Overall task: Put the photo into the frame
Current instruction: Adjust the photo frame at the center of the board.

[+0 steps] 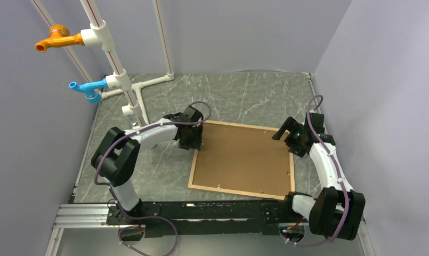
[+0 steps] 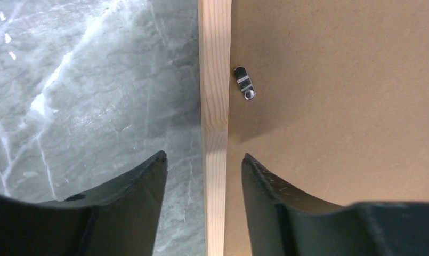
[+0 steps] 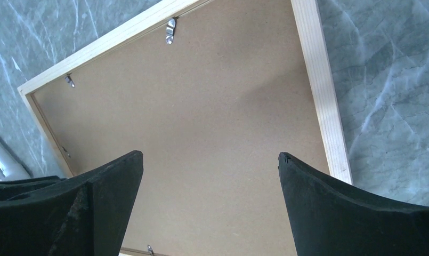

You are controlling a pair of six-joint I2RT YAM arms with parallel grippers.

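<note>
The frame lies flat on the table, near the middle, back side up and turned a little askew. A brown board fills its opening and sits inside the thin wood strips. Small metal clips stand along the inner edge of the strips, on the board. Whether the photo lies under the board cannot be told.

The left fingers are at the left strip of the frame, close to its far corner. They are apart. In the left wrist view one finger is over the table, the other is over the board, and the wood strip runs between them. One clip is just ahead of them, beside the strip. I cannot tell if the fingers touch the wood.

The right fingers are at the far right corner of the frame. They are wide apart and hold nothing. The right wrist view looks down on the board between them, with the right strip beside one finger.

At the far left of the table stands a white pipe rack with an orange tap and a blue tap, well apart from the frame.
</note>
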